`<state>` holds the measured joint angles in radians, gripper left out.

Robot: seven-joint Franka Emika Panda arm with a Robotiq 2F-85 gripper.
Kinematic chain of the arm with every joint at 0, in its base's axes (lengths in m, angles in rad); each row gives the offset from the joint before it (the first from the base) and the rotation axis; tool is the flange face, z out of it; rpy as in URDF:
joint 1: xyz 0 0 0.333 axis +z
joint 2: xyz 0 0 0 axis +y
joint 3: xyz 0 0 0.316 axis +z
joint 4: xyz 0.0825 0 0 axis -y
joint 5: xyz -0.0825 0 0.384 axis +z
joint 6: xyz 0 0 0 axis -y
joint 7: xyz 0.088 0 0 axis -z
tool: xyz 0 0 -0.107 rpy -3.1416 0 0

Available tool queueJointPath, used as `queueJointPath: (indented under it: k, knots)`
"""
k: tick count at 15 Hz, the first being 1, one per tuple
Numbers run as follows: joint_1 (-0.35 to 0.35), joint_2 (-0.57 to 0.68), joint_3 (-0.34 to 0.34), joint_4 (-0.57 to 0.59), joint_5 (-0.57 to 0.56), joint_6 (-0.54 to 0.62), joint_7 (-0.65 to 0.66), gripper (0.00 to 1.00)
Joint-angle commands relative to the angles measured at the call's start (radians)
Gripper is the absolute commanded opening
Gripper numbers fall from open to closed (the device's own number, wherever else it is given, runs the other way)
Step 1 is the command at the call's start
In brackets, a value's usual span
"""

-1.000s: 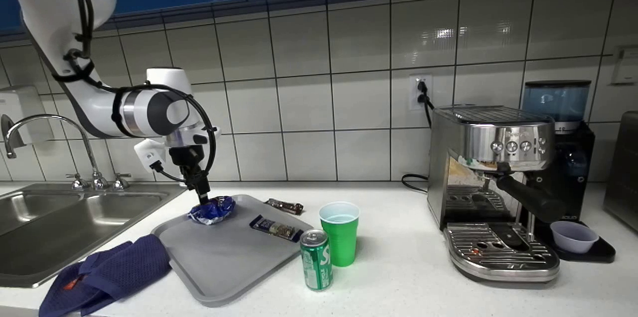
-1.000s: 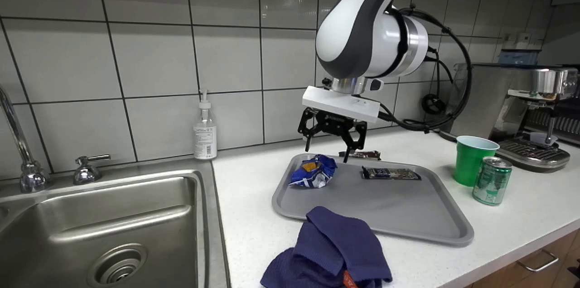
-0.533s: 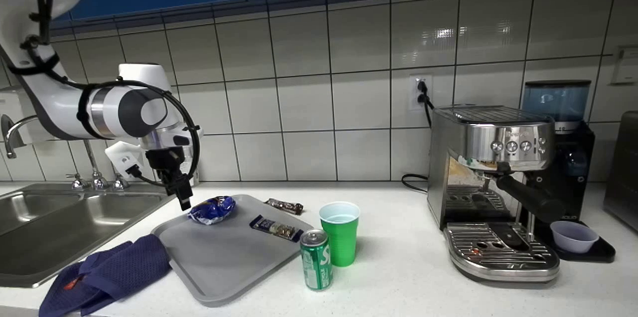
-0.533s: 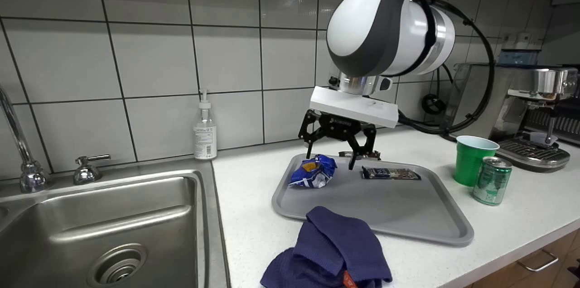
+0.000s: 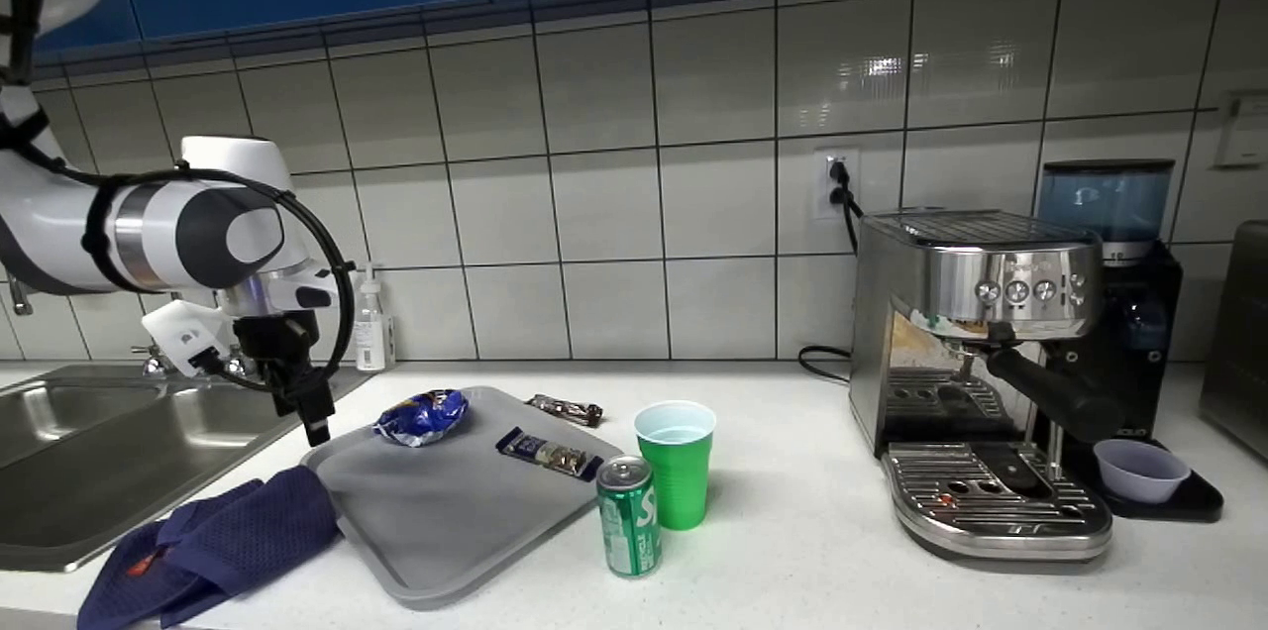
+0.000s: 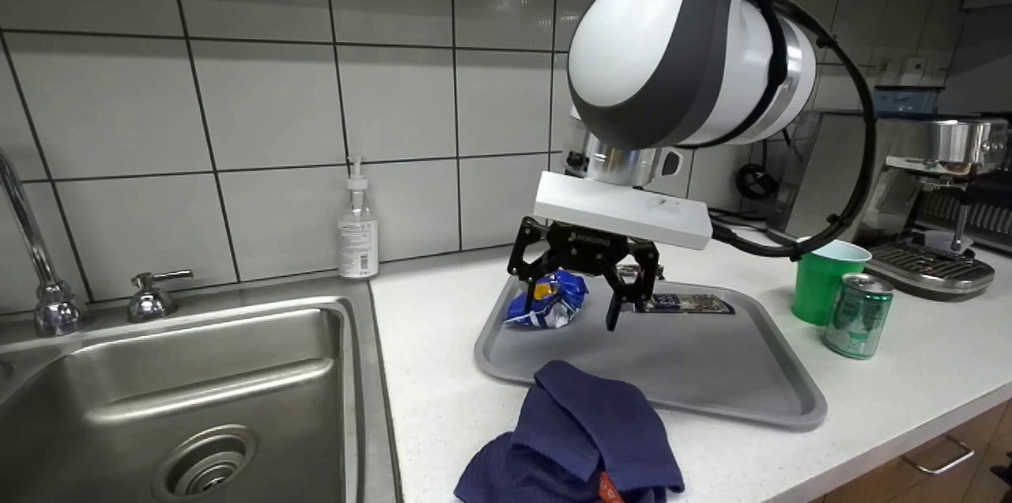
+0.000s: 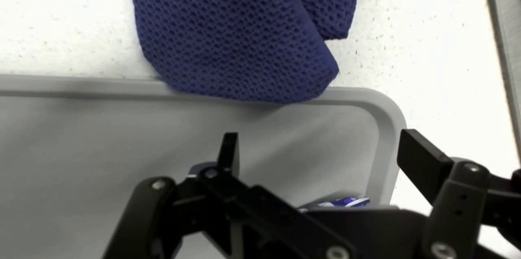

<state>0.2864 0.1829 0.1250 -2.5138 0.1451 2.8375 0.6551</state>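
My gripper is open and empty, pointing down above the tray's sink-side end; it also shows in an exterior view and the wrist view. A dark blue waffle-weave towel lies folded on the counter against the grey tray. In the wrist view the towel overlaps the tray rim, just ahead of the fingertips. A crumpled blue snack packet lies on the tray behind the gripper; in the wrist view the fingers hide most of it. A dark wrapped bar lies flat on the tray.
A brown wrapped bar lies behind the tray. A green cup and a green can stand beside the tray. The steel sink, soap bottle and espresso machine are on the counter. A tiled wall stands behind.
The arm has moved from over the blue packet toward the sink side and the towel. The gripper stays open. The objects have not moved.
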Motion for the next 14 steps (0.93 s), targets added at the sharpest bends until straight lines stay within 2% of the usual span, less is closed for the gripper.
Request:
queueJointPath:
  k: [1, 5, 6, 14]
  knots:
    - [0.004, -0.042, 0.035, -0.041, 0.024, -0.032, -0.008, 1.0]
    - [0.012, -0.049, 0.065, -0.059, 0.02, -0.042, -0.025, 1.0]
    - [0.011, -0.002, 0.048, -0.034, 0.003, -0.009, -0.004, 1.0]
    - [0.015, -0.005, 0.057, -0.038, 0.003, -0.012, -0.004, 1.0]
